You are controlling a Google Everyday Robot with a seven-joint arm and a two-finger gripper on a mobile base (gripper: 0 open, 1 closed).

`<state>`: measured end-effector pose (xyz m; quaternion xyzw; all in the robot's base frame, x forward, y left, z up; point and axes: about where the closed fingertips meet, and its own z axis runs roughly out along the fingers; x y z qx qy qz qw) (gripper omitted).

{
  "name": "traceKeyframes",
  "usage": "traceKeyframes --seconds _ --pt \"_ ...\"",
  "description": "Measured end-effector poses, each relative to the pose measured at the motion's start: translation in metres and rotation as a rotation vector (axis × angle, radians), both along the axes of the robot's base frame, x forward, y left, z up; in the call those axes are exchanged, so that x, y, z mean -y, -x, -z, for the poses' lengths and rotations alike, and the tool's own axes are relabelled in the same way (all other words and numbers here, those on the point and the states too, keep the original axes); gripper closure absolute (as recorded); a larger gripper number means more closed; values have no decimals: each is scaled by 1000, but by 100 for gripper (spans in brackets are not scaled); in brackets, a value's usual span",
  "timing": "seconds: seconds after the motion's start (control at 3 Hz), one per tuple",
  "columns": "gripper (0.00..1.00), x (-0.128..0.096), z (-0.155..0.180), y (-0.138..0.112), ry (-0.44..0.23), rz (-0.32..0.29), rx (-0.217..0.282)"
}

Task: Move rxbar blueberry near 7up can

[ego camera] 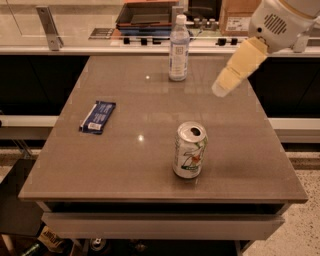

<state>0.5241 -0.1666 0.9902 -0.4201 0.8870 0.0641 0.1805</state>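
The rxbar blueberry (97, 117) is a flat dark-blue wrapper with a small white patch at its near end. It lies on the left part of the brown table (125, 170). The 7up can (190, 150) stands upright near the table's front middle, silver-white with green and red marks and an open top. My gripper (222, 87) hangs from the white arm at the upper right. It is above the table's right rear part, well away from the bar and up and to the right of the can. It holds nothing.
A clear plastic water bottle (179, 47) stands at the back middle of the table. A counter with a dark tray (145, 15) and a cardboard box (237, 17) runs behind the table. The floor drops away past the table's right and front edges.
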Motion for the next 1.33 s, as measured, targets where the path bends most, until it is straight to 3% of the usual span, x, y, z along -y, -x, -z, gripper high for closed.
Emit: traceKeyframes --seconds 0.33,0.67,1.0,1.33 --pt "0 -36 -5 -20 -35 60 -15" --pt "0 -67 -11 -23 -59 66 42" --pt "0 -97 0 -24 -64 39 142" --pt "0 -123 10 -33 -31 -26 264"
